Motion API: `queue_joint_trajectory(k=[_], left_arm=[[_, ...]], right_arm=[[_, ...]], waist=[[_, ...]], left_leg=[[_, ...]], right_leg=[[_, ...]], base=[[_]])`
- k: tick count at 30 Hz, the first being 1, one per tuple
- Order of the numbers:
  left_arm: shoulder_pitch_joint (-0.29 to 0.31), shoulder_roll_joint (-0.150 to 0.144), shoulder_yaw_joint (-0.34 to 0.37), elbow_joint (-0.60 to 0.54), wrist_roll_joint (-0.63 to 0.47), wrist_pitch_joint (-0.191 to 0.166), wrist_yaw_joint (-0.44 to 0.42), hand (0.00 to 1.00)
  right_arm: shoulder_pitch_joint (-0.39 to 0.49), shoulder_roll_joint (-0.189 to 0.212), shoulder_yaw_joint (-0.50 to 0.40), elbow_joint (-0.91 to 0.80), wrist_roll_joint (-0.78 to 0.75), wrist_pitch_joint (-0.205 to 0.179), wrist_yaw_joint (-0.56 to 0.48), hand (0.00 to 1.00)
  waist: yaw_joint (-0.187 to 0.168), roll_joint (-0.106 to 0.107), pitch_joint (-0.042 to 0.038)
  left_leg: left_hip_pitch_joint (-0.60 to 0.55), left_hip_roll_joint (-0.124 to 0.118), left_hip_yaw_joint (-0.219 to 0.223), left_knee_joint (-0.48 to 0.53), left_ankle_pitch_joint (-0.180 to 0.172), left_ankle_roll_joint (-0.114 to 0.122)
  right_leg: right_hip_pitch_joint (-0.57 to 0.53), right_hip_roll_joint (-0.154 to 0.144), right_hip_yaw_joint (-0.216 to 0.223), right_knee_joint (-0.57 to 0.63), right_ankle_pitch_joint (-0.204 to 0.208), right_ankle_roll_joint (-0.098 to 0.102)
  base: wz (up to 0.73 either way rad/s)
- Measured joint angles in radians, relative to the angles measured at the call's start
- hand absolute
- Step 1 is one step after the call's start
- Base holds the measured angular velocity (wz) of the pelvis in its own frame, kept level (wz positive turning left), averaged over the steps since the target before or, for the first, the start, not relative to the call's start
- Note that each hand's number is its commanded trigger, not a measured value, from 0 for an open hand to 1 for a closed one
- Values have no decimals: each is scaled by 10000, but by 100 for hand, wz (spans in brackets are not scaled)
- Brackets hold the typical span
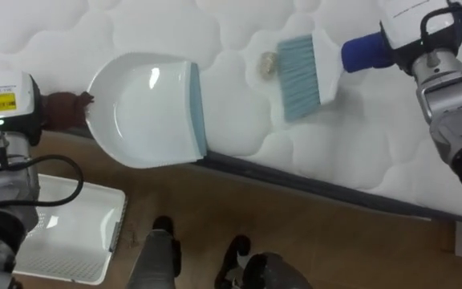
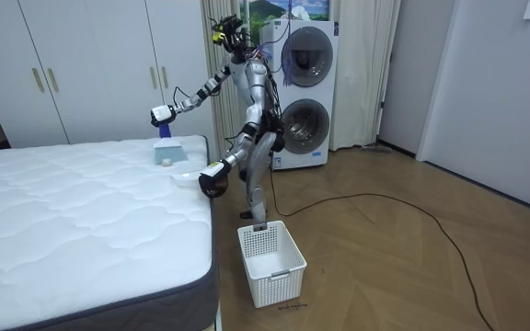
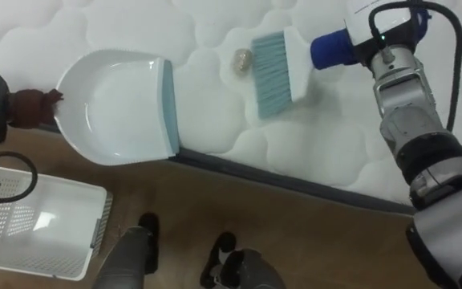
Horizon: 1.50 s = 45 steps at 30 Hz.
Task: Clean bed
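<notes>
The right hand [image 1: 365, 52] shows as a blue shape at the end of its white wrist, joined to the back of a hand brush [image 1: 301, 76]. I cannot tell whether its fingers curl round the handle. The brush reaches out from this hand toward the robot's left, with its teal bristles resting on the white quilted mattress [image 1: 215, 32]. Just past the bristles, on the side away from the hand, lies a small crumpled beige scrap [image 1: 269, 64], close against the bristle ends. Farther from the hand in the same direction lies a white dustpan [image 1: 147, 108]. Its teal lip faces the scrap and the brush and rests on the mattress near the edge. The left hand [image 1: 61, 109] is a dark reddish-brown bunch, closed tight on the rear of the dustpan, and it hangs just off the bed over the wooden floor [image 1: 311, 233]. The pan extends from this hand toward the robot's right, crossing the bed's dark grey side band [image 1: 295, 181]. Below this hand, nearer the robot, a white slatted laundry basket [image 1: 79, 241] stands on the floor. In the room view the robot stands bent forward at the mattress corner, the basket by its feet. Two stacked washing machines [image 2: 306, 101] are behind it.
</notes>
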Motion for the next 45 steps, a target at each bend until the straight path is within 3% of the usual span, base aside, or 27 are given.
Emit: queue_joint_trajectory(k=[7, 12, 17, 26, 35, 45], left_arm=[[7, -28, -29, -45, 6, 49, 5, 100], [7, -51, -40, -92, 4, 75, -20, 100], [-3, -97, -39, -264, 21, 155, -231, 100], [2, -183, -47, -473, 29, 162, -613, 100], [6, -184, -82, -524, 71, 178, -871, 100], [6, -223, -98, -617, 108, 280, -1541, 100]], right_arm=[[10, 44, 281, -149, 42, 5, -538, 100], [10, 119, 609, -685, 55, 10, -703, 100], [26, 196, 613, -1122, 51, 15, -658, 100], [874, 683, 581, -2703, -148, 21, -109, 100], [965, 947, 568, -2749, -10, 4, 270, 100], [1278, 1693, 563, -2755, 421, 12, 959, 100]], waist=[[180, -3, 30], [455, 107, 109], [472, 212, 134], [487, 408, 96], [462, 418, 92], [453, 456, 70]], left_leg=[[123, 91, -100, -173, 18, -45], [146, 134, -114, -250, 17, -59], [155, 115, -237, -314, 31, -82], [308, 105, -259, -482, 52, -116], [441, -17, -236, -534, 63, -120], [468, -28, -234, -529, 108, -125]], right_leg=[[276, 206, -94, -362, 114, -8], [340, 290, -106, -517, 158, -8], [483, 314, -294, -685, 158, -7], [673, 338, -393, -865, 162, 1], [669, 183, -349, -654, 146, 22], [686, 195, -324, -668, 147, 22]], base=[[0], [0], [9], [4], [0], [0]])
